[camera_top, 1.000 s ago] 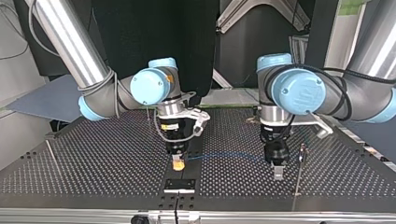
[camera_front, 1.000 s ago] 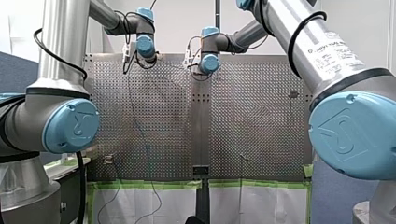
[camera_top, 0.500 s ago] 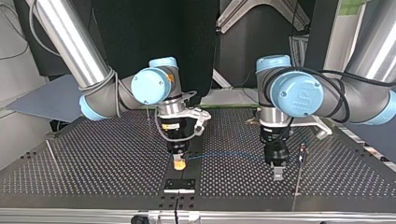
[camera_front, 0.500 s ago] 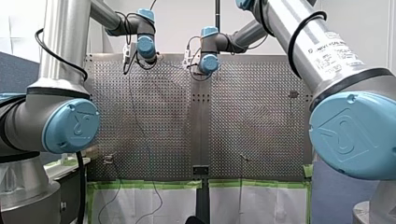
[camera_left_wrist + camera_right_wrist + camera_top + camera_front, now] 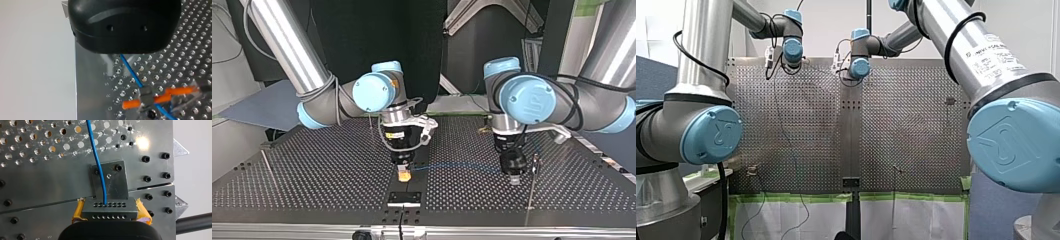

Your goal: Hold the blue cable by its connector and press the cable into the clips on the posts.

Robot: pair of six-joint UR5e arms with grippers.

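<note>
In the top view, a thin post (image 5: 268, 169) leaned near the left edge of the perforated table (image 5: 322, 170). Toward the middle of the table's near edge, my right gripper (image 5: 403, 176) pointed straight down. Its yellow pads (image 5: 78, 212) were pinched on the two ends of the grey connector (image 5: 110, 208). The connector's long axis lay across the gripper, and its holed face pointed sideways, toward my left gripper. It hung above a small bolted plate (image 5: 110, 182) at the seam of the table.

The blue cable (image 5: 457, 167) left the middle of that holed face. It ran nearly level and straight above the table, its long axis parallel to the near edge, toward the view's right. It ran on past my left gripper (image 5: 513, 179), which also pointed down. In the left wrist view the cable came out from under that gripper's black body, and I could not tell its grip. Just to the right stood another thin post (image 5: 531, 187) with a clip (image 5: 536, 160) at its top, the cable running across it.
</note>
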